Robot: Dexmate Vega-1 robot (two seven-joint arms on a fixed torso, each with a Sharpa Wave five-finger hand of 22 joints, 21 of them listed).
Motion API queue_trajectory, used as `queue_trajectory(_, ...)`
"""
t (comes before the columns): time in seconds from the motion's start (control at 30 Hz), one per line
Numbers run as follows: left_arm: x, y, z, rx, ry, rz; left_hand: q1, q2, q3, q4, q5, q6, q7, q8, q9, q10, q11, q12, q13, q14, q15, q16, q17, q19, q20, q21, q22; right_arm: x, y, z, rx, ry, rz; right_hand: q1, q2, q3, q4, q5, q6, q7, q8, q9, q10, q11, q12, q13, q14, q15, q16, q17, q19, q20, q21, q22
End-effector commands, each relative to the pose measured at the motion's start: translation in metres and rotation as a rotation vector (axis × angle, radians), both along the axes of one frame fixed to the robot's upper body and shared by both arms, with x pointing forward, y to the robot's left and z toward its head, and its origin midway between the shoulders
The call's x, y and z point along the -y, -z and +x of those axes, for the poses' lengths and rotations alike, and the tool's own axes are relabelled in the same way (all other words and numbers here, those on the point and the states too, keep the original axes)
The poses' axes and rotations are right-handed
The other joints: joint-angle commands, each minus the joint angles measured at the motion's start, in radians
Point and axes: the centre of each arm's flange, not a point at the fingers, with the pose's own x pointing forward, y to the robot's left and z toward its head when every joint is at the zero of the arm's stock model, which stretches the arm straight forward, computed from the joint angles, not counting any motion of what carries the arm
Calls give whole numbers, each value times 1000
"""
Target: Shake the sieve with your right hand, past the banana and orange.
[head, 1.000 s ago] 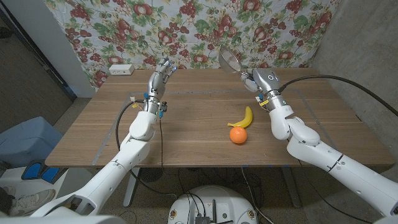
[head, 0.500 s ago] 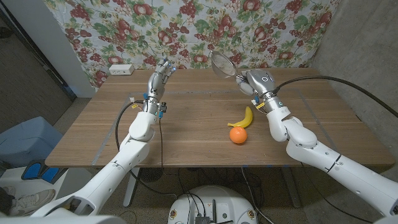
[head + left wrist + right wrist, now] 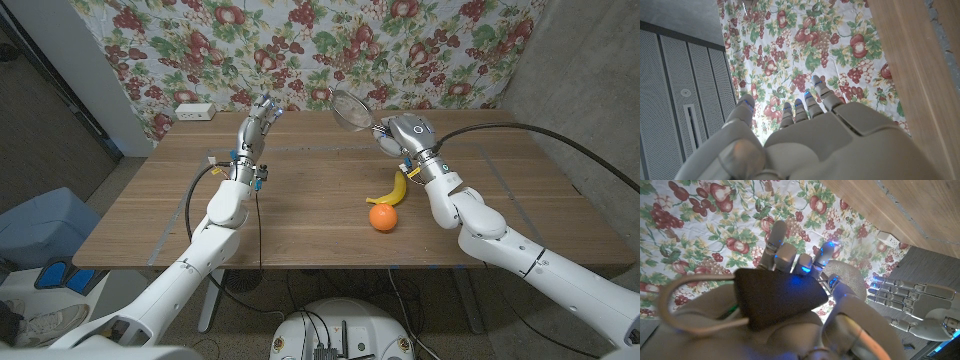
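- Fruit-patterned cloth [image 3: 300,40] hangs behind a wooden table [image 3: 300,200], with a grey wall to the right.
- Raised above the table's far edge, the sieve [image 3: 349,107] is a round metal mesh bowl seen against the cloth, just beyond the right hand [image 3: 400,133] and to its left.
- That right hand grips the sieve's handle, fingers closed around it, with the hand held above the table near the far side; in the right wrist view the hand [image 3: 790,295] has its fingers [image 3: 777,242] curled around the dark handle.
- Nearer than the right hand and slightly to its left, the banana [image 3: 391,189] lies on the table, curved, its upper end pointing toward the hand.
- Touching or just beside the banana's lower end, the orange [image 3: 382,217] sits on the table, nearer still than the hand.
- Well apart to the left of the sieve, the left hand [image 3: 258,122] is held up over the far part of the table, fingers straight and slightly spread, holding nothing; the left wrist view shows its fingers [image 3: 805,102] extended toward the cloth.
- Beyond the left hand, at the table's far left corner, rests a small white box [image 3: 194,111].
- Black cables run along both arms.
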Motion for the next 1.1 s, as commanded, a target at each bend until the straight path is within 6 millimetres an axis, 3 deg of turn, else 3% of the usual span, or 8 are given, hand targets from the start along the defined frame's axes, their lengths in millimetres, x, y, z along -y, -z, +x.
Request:
queue_trajectory(0.03,-1,1,-1,-1,1,-3,-6,0,5,-1,-2,0,-10,0,0,-2,1,4,2,-1,-21,2,0,7,2,0,1,-12,5,4,-34,0,-67,-4,-1,5,1,1,-8,8,6,-1,-3,-3,1,3,-5,-90,3,2,-2,-74,-3,-1)
queue_trajectory(1.1,-1,1,-4,1,1,2,-12,-2,12,-2,-2,0,-9,0,0,-3,-1,3,2,-2,-21,2,0,6,2,0,1,-27,22,22,-150,14,-173,-4,-1,5,-5,-2,-6,7,12,-14,1,1,2,3,-3,-90,4,2,0,-72,-2,0)
